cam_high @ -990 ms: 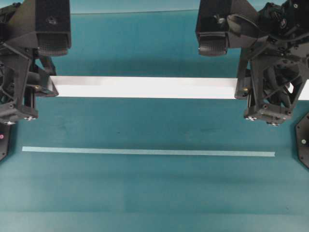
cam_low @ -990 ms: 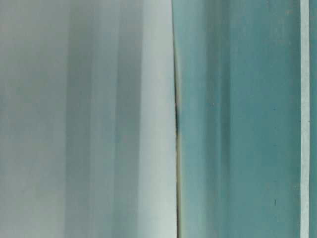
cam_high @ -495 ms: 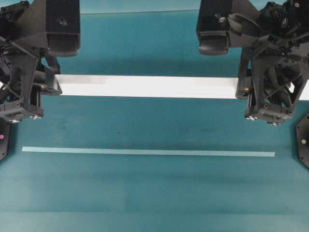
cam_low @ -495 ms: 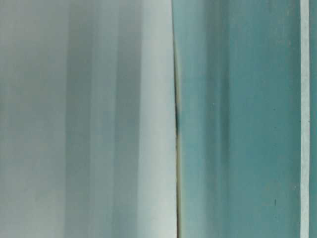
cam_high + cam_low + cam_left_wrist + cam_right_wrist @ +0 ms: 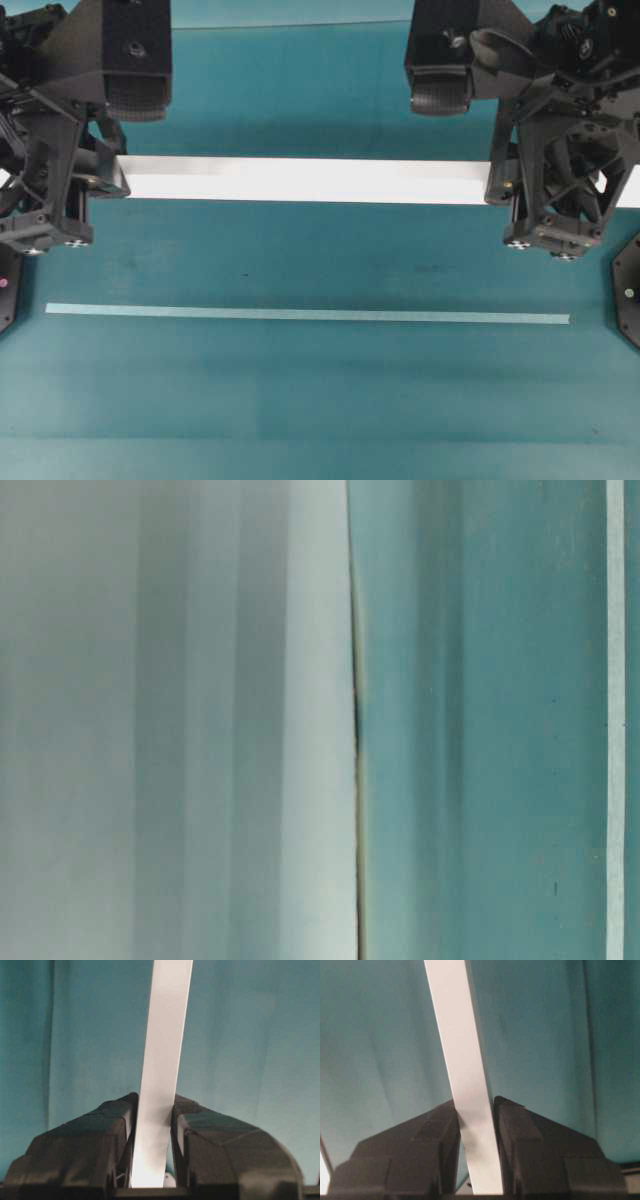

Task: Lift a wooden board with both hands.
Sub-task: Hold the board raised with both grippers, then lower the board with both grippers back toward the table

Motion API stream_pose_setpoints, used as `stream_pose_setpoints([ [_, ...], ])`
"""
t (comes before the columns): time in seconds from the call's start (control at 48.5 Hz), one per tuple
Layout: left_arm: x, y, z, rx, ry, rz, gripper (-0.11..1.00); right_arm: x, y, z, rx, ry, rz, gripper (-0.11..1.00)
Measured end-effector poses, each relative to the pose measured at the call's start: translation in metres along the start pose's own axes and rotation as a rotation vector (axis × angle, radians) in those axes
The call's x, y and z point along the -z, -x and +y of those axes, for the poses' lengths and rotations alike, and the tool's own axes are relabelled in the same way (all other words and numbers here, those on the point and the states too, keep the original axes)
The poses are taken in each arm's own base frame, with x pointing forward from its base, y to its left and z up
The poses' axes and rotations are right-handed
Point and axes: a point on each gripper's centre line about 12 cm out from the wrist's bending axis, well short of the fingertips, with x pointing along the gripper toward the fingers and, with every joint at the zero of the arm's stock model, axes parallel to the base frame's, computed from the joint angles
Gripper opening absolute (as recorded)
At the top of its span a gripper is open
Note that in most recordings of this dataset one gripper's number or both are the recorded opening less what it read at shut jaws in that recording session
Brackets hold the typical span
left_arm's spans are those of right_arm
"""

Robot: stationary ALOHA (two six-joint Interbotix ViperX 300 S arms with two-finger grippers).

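Teal table (image 5: 320, 400), pale tape line (image 5: 308, 315) across the near side. Beyond it, white board (image 5: 300, 181) held level, left gripper (image 5: 152, 1115) and right gripper (image 5: 474, 1115) each clamped on one end.

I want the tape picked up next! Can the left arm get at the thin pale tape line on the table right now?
Probably not yet: the left gripper has its fingers clamped on the long white wooden board. The tape line itself lies uncovered on the teal table.
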Motion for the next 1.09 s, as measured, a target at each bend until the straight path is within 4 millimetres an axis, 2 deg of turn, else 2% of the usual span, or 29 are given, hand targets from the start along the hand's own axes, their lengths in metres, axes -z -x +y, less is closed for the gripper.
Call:
stream_pose_setpoints([
  [0.289, 0.014, -0.047, -0.001, -0.006, -0.006, 0.095, 0.18, 0.008, -0.052, -0.002, 0.012, 0.014, 0.099, 0.22],
  [0.557, 0.034, -0.096, -0.004, -0.008, -0.013, 0.145, 0.18, 0.014, -0.087, -0.003, 0.013, 0.021, 0.114, 0.22],
  [0.887, 0.052, -0.133, -0.004, -0.008, -0.02, 0.168, 0.18, 0.026, -0.136, -0.004, 0.012, 0.022, 0.105, 0.22],
  [1.093, 0.061, -0.154, -0.004, -0.007, -0.008, 0.154, 0.18, 0.034, -0.16, -0.006, 0.013, 0.019, 0.11, 0.22],
])
